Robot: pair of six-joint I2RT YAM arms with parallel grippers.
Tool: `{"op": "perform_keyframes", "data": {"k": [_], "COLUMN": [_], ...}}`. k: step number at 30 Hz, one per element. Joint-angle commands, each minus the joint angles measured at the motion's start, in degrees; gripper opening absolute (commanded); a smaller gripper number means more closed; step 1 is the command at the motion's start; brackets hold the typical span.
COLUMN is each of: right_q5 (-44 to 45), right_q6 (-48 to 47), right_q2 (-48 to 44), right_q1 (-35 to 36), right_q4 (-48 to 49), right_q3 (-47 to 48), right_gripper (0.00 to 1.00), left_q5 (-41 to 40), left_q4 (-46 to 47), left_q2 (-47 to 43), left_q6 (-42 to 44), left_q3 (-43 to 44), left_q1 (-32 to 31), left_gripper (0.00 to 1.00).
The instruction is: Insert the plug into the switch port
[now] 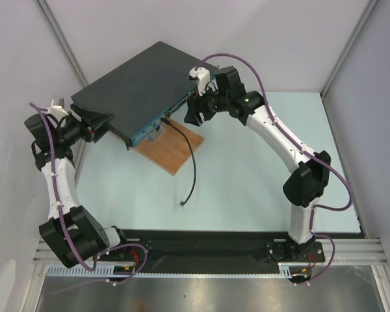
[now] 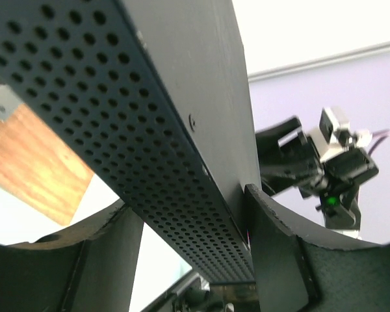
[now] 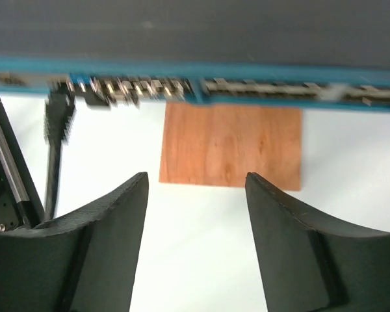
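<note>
While the left end effector (image 1: 101, 125) is closed across the switch (image 1: 140, 84) at its 9 o'clock side, one finger (image 2: 283, 260) bears on the dark grey lid and the other sits under the base, with the perforated side wall between them. The right end effector (image 3: 196, 182) hangs open and empty, its jaws spread and facing the teal front face (image 3: 260, 70) without touching it. At 12 o'clock in the right wrist view runs the row of sockets, too blurred to count. Off at 10 o'clock a black plug (image 3: 58, 117) hangs at that face, and I cannot tell whether it is fully seated in a port. From it the black cable (image 1: 192, 162) droops toward 6 o'clock in the top view, its far end hanging loose. The switch is held at about 11 o'clock above the table, its front edge over a wooden board (image 1: 175, 149). I judge the switch to be a rigid metal box with some weight. Its smooth lid is likely slippery, so a clamp across the side edge suits it as a brace against the push of insertion. The plug looks like small, hard plastic, and any latch on it would probably be delicate. The place to take it is the stiff body just behind the connector, squeezed lightly and kept in line with the port. The cable is limp and would buckle if pushed, so it makes a poor hold.
</note>
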Motion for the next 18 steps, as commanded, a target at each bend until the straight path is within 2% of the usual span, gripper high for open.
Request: {"op": "perform_keyframes", "data": {"k": [1, 10, 14, 16, 18], "right_q5": [-2.3, -2.6, -2.0, -2.2, -2.6], "right_q6": [-0.2, -1.6, -3.5, -4.3, -4.6], "right_q2": [-5.3, -10.7, -13.2, -13.8, -15.0], "right_q1": [-1.9, -7.9, -12.3, -15.6, -18.0], "right_q4": [0.5, -3.0, -5.9, -8.0, -9.6], "right_q3": [-1.5, -7.8, -12.1, -13.3, -15.2], "right_gripper": [0.67, 0.7, 0.72, 0.72, 0.73], "left_q5": [-17.0, -17.1, -18.3, -18.7, -19.1], "left_q4": [13.1, 10.3, 6.2, 5.2, 3.7], "left_q2": [4.4, 3.2, 0.2, -0.9, -2.0], "left_q6": [6.4, 8.6, 9.6, 9.3, 9.1], "left_q3": [5.2, 3.3, 0.0, -2.2, -3.9], "left_q1": [2.8, 3.4, 4.0, 4.6, 5.1], "left_gripper": [0.0, 0.01, 0.2, 0.24, 0.36]}}
